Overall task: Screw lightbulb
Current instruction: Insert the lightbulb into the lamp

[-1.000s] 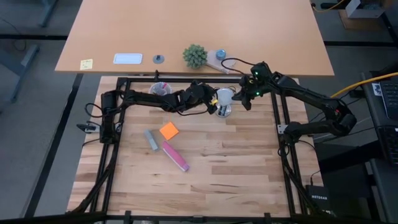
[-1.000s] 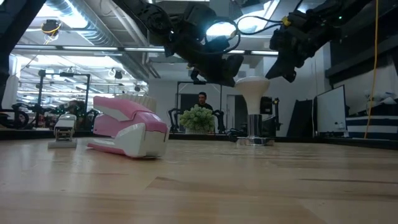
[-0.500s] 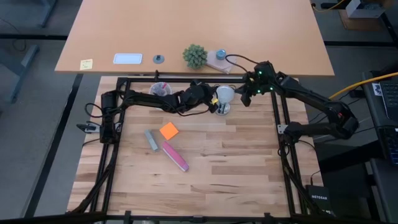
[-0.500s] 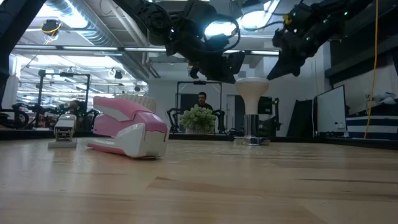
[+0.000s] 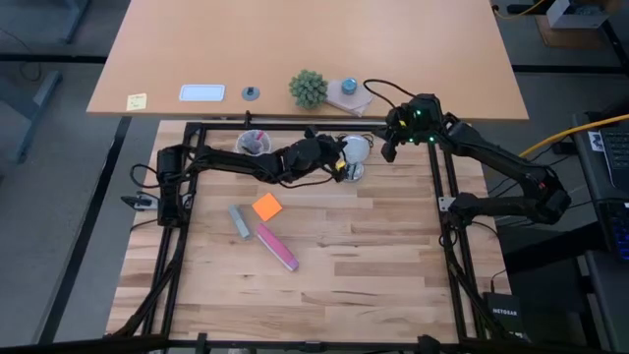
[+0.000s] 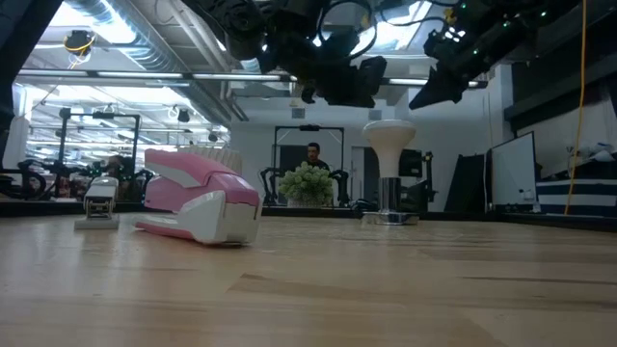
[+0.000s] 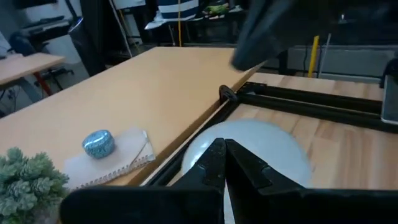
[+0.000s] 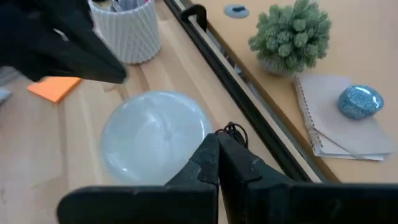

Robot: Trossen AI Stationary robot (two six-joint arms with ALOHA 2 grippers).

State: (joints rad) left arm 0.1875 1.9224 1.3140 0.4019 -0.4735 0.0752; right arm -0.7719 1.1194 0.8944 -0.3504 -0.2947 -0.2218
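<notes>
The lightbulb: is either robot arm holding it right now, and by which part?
Nothing is held. The lightbulb stands by itself in the socket. The left gripper and the right gripper hang clear of it, fingers closed on nothing.

The lightbulb, white and frosted, stands upright with its round top uppermost and its narrow neck running down into a shiny base near the desk's far edge.
</notes>
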